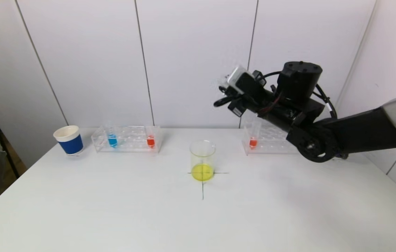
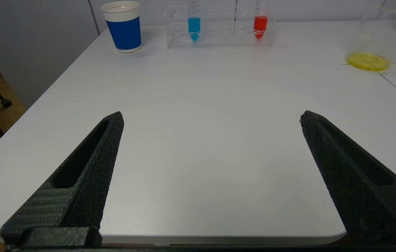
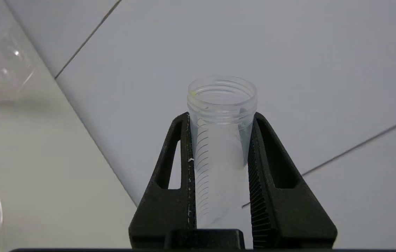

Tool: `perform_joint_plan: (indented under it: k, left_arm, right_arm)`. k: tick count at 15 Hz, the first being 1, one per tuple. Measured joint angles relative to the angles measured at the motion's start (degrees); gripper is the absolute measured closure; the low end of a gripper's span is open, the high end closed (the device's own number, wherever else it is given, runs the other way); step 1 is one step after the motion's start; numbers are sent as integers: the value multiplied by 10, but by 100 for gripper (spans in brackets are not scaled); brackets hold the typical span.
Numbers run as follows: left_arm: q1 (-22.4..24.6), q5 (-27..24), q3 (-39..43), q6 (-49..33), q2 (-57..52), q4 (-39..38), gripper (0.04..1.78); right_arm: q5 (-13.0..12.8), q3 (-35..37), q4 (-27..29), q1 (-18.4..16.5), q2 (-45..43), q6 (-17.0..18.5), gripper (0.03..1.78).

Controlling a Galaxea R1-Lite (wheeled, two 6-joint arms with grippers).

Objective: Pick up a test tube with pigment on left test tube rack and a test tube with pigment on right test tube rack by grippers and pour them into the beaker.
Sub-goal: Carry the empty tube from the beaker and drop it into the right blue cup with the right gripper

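One empty test tube (image 3: 220,140) clamped in right end effector (image 3: 220,119), raised beyond beaker (image 1: 202,160), left end effector (image 2: 212,117) wide

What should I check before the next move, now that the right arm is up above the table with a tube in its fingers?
1. Right gripper grip: ok, shut on the held test tube.
2. Held tube contents: ok, it looks empty, only a yellow trace at the rim.
3. Beaker: ok, upright on the cross mark, yellow liquid at the bottom.
4. Right rack: cannot tell which slot is free, the arm hides most of it; one red tube stands there.
5. Left gripper: ok, open, empty, well up over the table's near edge.
6. Left rack: ok, the blue tube and another red tube stand upright.
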Motion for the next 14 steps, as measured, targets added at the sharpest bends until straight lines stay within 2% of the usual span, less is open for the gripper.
perform_joint_plan:
  k: [2, 7, 11, 14]
  left_arm:
    - [0, 0, 0, 0, 0, 0, 6]
    - [0, 0, 0, 0, 0, 0, 6]
    - [0, 0, 0, 0, 0, 0, 6]
    - [0, 0, 0, 0, 0, 0, 6]
  right_arm:
    - [-37, -27, 34, -13, -24, 78, 133]
    - [-81, -79, 154, -65, -75, 249, 133]
    - [-90, -145, 297, -107, -109, 380, 133]
    - [-84, -195, 398, -162, -125, 445, 133]
